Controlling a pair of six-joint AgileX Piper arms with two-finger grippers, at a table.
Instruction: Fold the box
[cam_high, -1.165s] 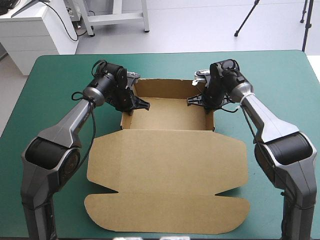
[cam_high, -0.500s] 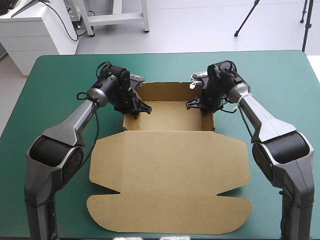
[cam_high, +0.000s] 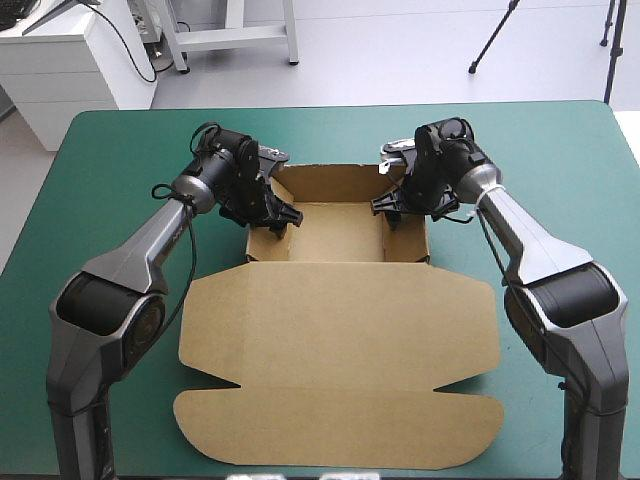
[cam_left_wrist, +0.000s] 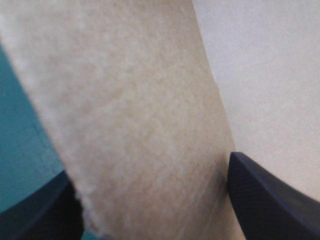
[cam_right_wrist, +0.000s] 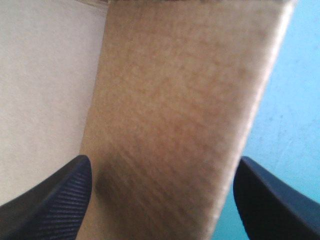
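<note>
Box (cam_high: 335, 290) sits mid-counter (cam_high: 100, 160), an open tray toward the far edge with its lid (cam_high: 340, 370) flat toward you. Your left tool (cam_high: 274, 217) straddles the left wall (cam_left_wrist: 140, 115) and your right tool (cam_high: 392, 210) the right wall (cam_right_wrist: 175, 115), both with fingers spread and unclamped. The board looks light and stiff but likely creases easily. Take each wall near its top edge and press evenly.
</note>
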